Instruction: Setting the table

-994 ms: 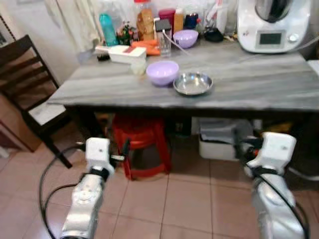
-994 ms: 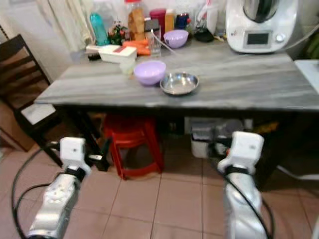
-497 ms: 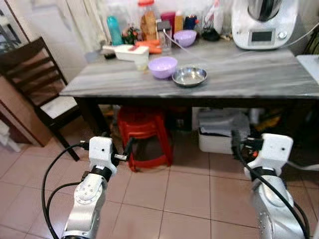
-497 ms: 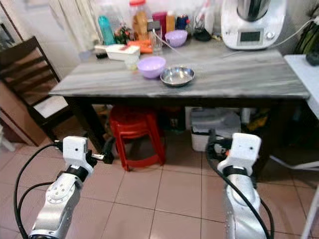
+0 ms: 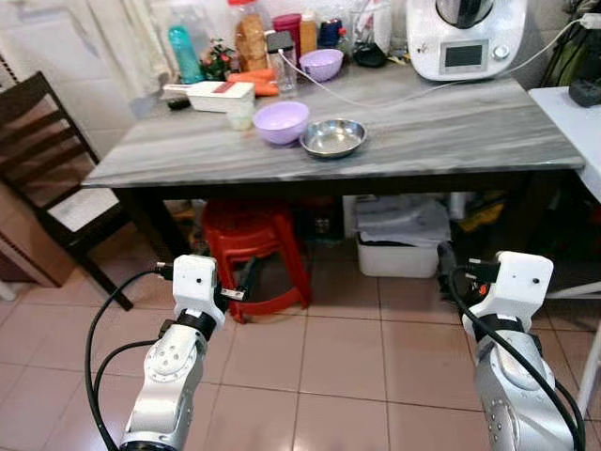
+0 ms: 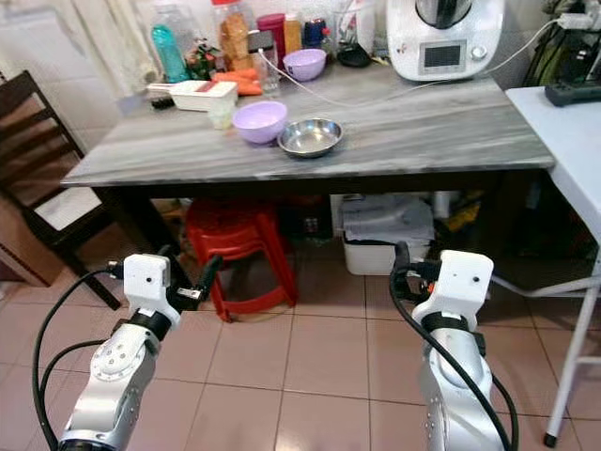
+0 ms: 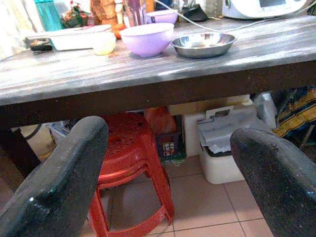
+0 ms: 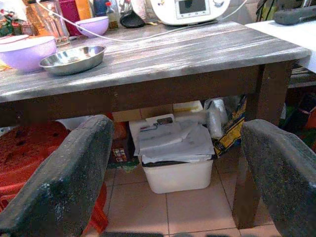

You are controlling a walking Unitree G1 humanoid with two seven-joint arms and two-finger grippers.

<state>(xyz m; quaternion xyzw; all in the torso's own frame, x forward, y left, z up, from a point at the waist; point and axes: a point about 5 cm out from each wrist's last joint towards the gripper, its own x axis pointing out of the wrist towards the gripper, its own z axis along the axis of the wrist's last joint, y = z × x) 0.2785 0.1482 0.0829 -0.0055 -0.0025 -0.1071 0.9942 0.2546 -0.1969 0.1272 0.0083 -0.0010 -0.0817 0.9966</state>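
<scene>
Two claws, both low down in front of the surface and both holding nothing. The left claw (image 7: pixel 168 182) has its black fingers spread wide, with the red plastic stool (image 5: pixel 254 246) under the surface showing between them. The right claw (image 8: pixel 177 182) is spread just as wide, pointed at the white bin (image 8: pixel 175 165) stuffed with papers that sits on the tiled floor (image 5: pixel 347 357) under the surface. Neither one is touching anything.

Up top, the grey wood-grain surface (image 5: pixel 451 132) carries the stuff for setting. I count three bowls: one large lilac bowl (image 5: pixel 281 121) with one shiny steel bowl (image 5: pixel 332 137) just beside it on the robot's right, near the front half, and one smaller lilac bowl (image 5: pixel 321 64) farther back among the clutter. One white flat container (image 5: pixel 218 95) sits to the left of the big lilac bowl, with a small pale cup (image 5: pixel 240 115) just in front of it. There's something orange behind the container, can't tell what.

Along the back edge: one teal bottle (image 5: pixel 182 54), one tall jar (image 5: pixel 250 39) with brown contents, and a few more bottles I can't sort out. One white kitchen machine (image 5: pixel 462 38) with a little screen stands at the back right, a white cable running from that side across to the clutter.

One dark wooden chair (image 5: pixel 47 178) stands off the left end, and one white side table (image 6: pixel 568 132) off the right.
</scene>
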